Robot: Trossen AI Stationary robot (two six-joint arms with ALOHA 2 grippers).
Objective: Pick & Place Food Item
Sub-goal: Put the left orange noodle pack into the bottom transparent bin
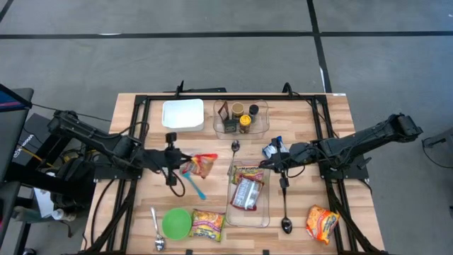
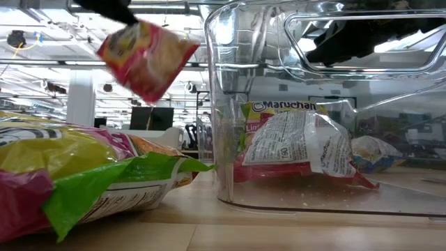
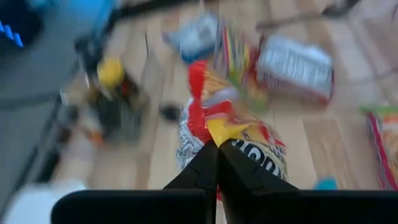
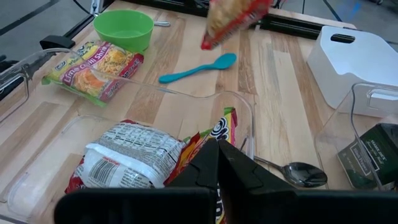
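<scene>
From above, the left gripper (image 1: 185,166) was clenched on a red-and-yellow crinkled ramen packet (image 1: 200,165), held off the wooden table (image 1: 333,127) beside the clear plastic bin (image 1: 249,212). A turquoise plastic spoon (image 1: 196,185) lay just under it. The right gripper (image 1: 267,168), fingers pressed together on nothing, sat at the bin's far rim, over two more noodle packets (image 1: 247,188).

At table height, the held packet (image 2: 148,57) hung in the air beside the bin wall (image 2: 223,104), above a green-edged lime noodle packet (image 2: 90,178).

The left wrist view showed its fingers (image 3: 211,165) pinching the packet's edge (image 3: 230,130).

The right wrist view showed its closed fingers (image 4: 217,165) over the bin's packets (image 4: 127,163), with the held packet (image 4: 233,18) and a green plastic bowl (image 4: 123,26) beyond.
</scene>
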